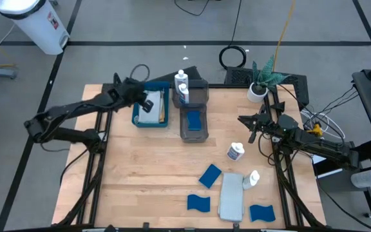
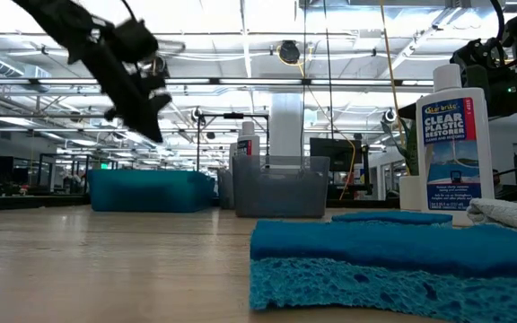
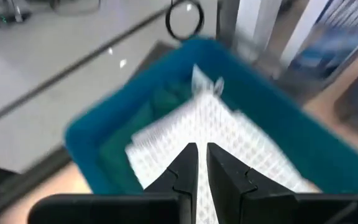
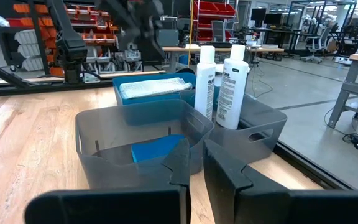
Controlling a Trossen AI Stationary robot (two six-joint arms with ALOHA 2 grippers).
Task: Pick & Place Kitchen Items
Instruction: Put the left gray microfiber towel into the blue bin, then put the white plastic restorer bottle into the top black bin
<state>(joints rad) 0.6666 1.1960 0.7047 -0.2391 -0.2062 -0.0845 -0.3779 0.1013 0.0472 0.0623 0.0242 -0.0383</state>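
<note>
Now, starting at the left, the left hand (image 1: 148, 98) is hovering over the blue tray (image 1: 136, 118), its fingers pressed together and holding nothing. A light cloth (image 3: 216, 130) is lying folded inside the tray, with something dark green (image 3: 157, 106) showing beside it, probably another cloth. Just right of the tray, two grey bins are sitting: the far bin (image 4: 263, 121) is holding two white bottles (image 1: 181, 86) standing upright, the near bin (image 1: 194, 135) is holding one blue sponge (image 1: 194, 120).

Farther right and nearer the front edge, the loose items are waiting on the surface: a sponge (image 1: 209, 175) lying tilted, another sponge (image 1: 198, 203) near the front, a grey cloth (image 1: 232, 195) lying flat, a third sponge (image 1: 261, 212) beside it, a bottle (image 1: 235, 152) and a second bottle (image 1: 252, 178) touching the cloth's edge.

At the right, the right hand (image 1: 252, 125) is hanging above the surface near the plant (image 1: 260, 85), fingers also pressed together and empty.

The sponges are looking light and squashy, so a pinch across the short sides should do. The bottles are likely stiff, smooth and easy to tip; gripping the body below the cap seems safest. The cloth is limp and will sag, so pinching a folded edge looks best.
</note>
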